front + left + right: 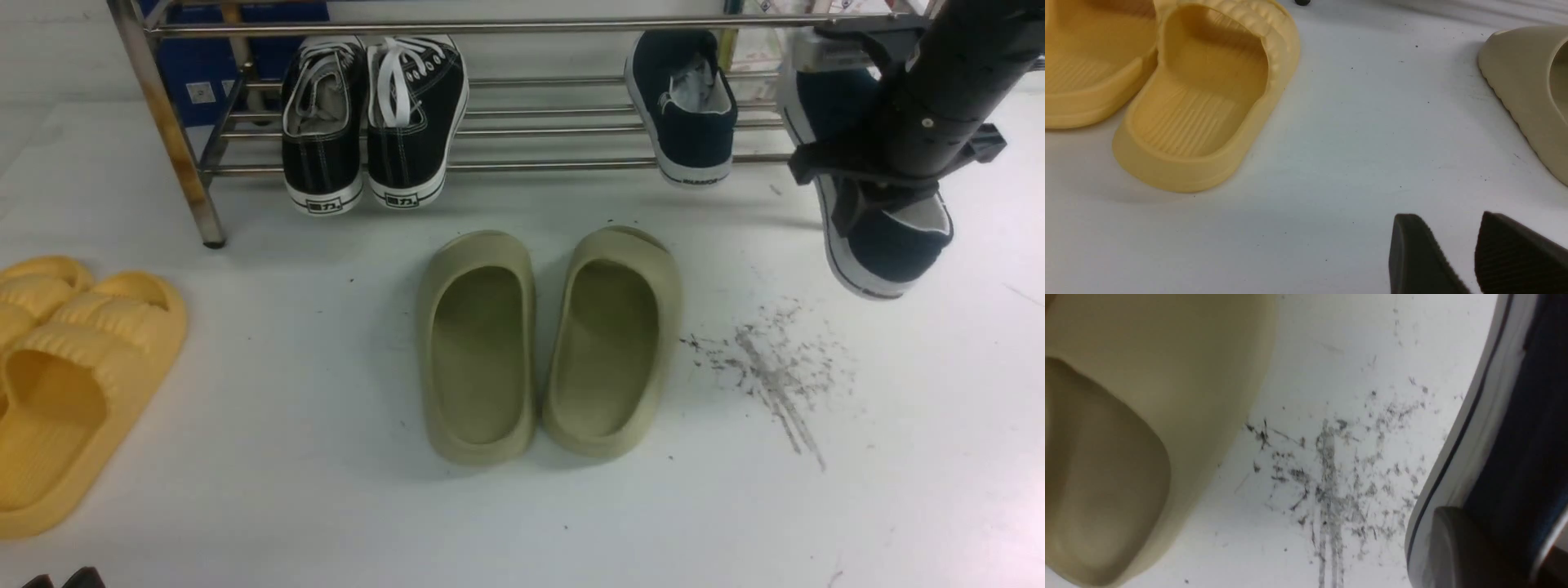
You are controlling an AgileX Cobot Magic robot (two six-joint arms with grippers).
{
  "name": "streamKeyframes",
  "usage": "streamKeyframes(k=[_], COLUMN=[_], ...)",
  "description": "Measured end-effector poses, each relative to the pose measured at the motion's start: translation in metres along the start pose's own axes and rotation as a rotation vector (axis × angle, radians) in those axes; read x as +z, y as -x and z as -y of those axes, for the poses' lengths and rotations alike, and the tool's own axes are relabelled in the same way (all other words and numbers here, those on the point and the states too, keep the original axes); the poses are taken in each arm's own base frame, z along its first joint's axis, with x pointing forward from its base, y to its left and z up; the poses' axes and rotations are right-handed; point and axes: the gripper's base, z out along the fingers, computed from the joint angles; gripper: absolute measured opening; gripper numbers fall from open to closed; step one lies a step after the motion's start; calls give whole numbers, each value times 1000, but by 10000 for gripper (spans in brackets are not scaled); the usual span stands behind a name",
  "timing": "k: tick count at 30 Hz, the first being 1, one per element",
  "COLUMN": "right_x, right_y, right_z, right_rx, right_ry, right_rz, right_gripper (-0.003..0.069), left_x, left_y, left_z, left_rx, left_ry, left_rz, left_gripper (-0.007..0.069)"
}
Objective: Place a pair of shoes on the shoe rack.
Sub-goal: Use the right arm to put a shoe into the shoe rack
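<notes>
The shoe rack runs along the back of the white table. One navy slip-on shoe lies on its bars, heel toward me. The other navy shoe hangs in the air at the rack's right end, toe toward the rack, heel out over the table. My right gripper is shut on that shoe's side wall. In the right wrist view the held shoe fills the edge, with my right gripper pinching its rim. My left gripper is open and empty, low over the table.
Two black lace-up sneakers sit on the rack's left part. A pair of olive slides lies mid-table. Yellow slides lie at the left, close to my left gripper. Dark scuff marks spread below the held shoe.
</notes>
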Motion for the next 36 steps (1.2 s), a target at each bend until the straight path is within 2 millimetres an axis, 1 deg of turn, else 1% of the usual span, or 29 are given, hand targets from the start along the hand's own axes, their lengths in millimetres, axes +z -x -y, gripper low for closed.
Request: streamKeyframes(k=[8,9,11,12,17,20,23,27,33,36], right_x=[24,25,29,29,36,40,52,61,59,58], right_y=[30,30,41,42,58,62,66,71,80,83], right_z=[-1,-1,-1,-1,-1,-1,2,3,3,4], right_rx=[2,2,6,6,5,5,4,8,28,35], right_ry=[15,15,17,17,18,14,-4,-9,-4,-4], right_rz=[33,29,57,58,104,113,134,174,273,306], right_gripper=[38,38,38,38,39,40,41,45,59,95], left_x=[0,0,0,0,0,0,0,0,0,0], left_y=[0,0,0,0,0,0,0,0,0,0], left_z=[0,0,0,0,0,0,0,0,0,0], left_rx=[0,0,0,0,0,0,0,0,0,0], left_ry=[0,0,0,0,0,0,0,0,0,0], left_rz=[0,0,0,0,0,0,0,0,0,0], left_gripper=[239,239,239,239,239,239,239,239,239,239])
